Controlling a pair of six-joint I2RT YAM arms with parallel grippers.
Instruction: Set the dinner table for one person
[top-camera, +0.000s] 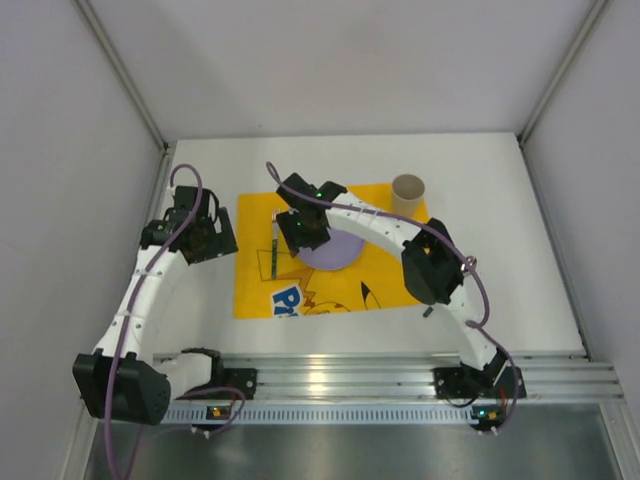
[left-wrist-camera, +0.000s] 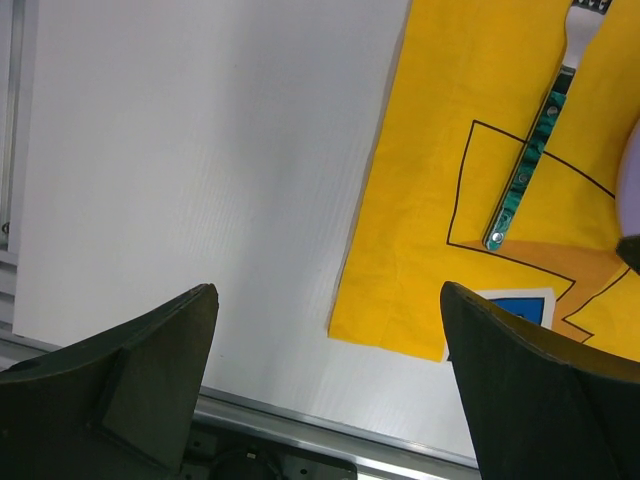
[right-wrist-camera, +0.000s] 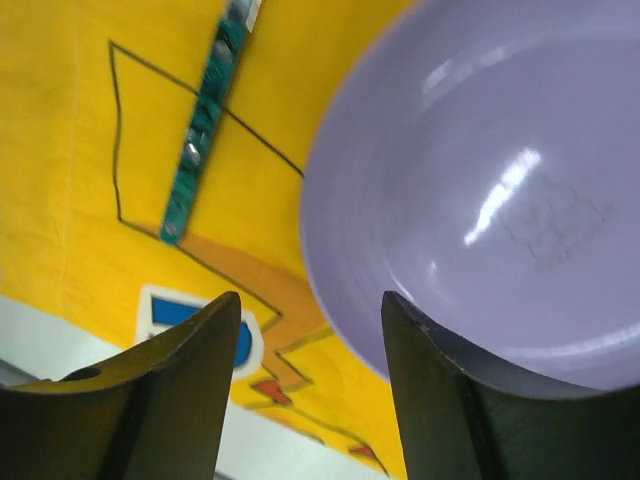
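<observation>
Lying on the yellow mat (top-camera: 258, 290), lavender plate (right-wrist-camera: 480, 180) beside fork (left-wrist-camera: 530, 150)

A mat (top-camera: 255, 290) lies on the table (top-camera: 500, 250); a plate (top-camera: 340, 252) sits on its far half; a fork (top-camera: 272, 255) lies on the mat just left of the plate; a cup (top-camera: 407, 193) stands at the mat's far right corner; a rail (top-camera: 400, 375) lines the table's near edge.

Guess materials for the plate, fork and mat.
Plate: glossy lavender with sharp highlights; plastic or glazed ceramic, can't tell which.
Fork: bright metal tines and a green marbled handle with silver rivets, probably plastic or resin.
Mat: yellow printed cloth, matte, with a seam line near its edge and soft creases.
</observation>
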